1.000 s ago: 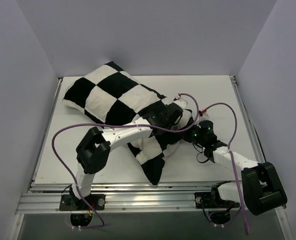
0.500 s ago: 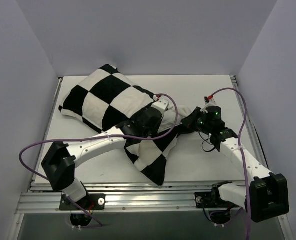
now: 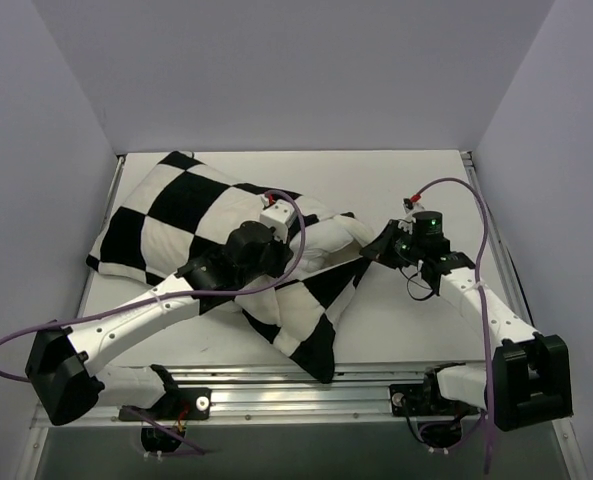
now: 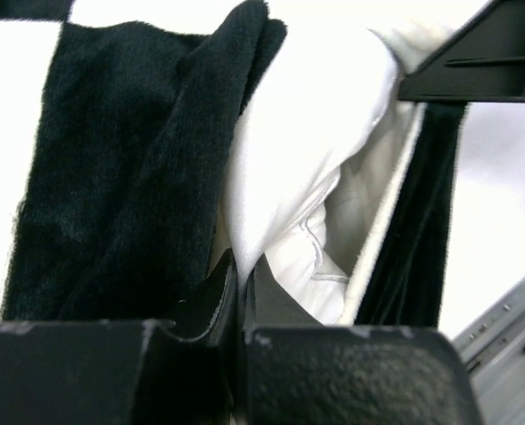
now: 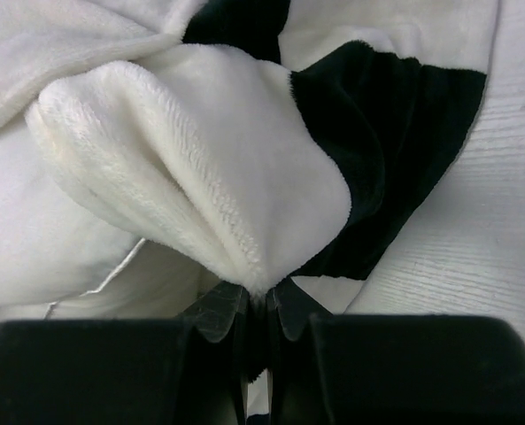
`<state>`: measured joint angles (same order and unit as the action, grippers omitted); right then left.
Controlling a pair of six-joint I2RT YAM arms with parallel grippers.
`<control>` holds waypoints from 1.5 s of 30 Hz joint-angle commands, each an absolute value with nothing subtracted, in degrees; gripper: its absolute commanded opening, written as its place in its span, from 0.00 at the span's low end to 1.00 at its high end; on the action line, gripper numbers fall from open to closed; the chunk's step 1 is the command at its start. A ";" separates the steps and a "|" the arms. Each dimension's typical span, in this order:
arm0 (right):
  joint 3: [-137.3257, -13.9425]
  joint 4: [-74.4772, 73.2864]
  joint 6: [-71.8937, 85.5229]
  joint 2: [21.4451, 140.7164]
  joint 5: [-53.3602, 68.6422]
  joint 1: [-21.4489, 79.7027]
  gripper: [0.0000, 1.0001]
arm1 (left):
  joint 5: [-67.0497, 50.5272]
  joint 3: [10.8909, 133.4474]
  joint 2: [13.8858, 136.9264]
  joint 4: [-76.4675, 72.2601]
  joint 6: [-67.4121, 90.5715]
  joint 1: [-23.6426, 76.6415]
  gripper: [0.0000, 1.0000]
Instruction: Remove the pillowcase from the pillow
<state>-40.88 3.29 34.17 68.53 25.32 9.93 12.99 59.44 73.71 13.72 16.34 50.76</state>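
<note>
The checkered pillowcase (image 3: 176, 215) sprawls across the left and centre of the white desk (image 3: 416, 180), its far corner near the upper left of the overhead frame and a loose flap trailing toward the bottom centre. At its open end, in the middle of the frame, the plain white pillow (image 3: 328, 238) bulges out between black and white squares.

The left fingers (image 3: 294, 240) reach in from the lower left and press into that opening. In the left wrist view the left fingers (image 4: 238, 283) are clamped tight on a fold of the smooth white pillow (image 4: 306, 133), with the black plush of the pillowcase (image 4: 111, 177) bunched just beside it at left.

The right fingers (image 3: 376, 250) come in from the right of the overhead frame. In the right wrist view the right fingers (image 5: 255, 310) are pinched closed on a puckered white edge of the pillowcase (image 5: 200, 150), the pillow (image 5: 58, 248) showing at lower left.

Purple cables (image 3: 276, 280) loop over both arms.
</note>
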 commanded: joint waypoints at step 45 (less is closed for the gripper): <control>-46.50 0.52 41.84 63.80 -5.89 39.28 0.69 | 10.54 94.66 104.59 14.06 21.36 45.97 0.02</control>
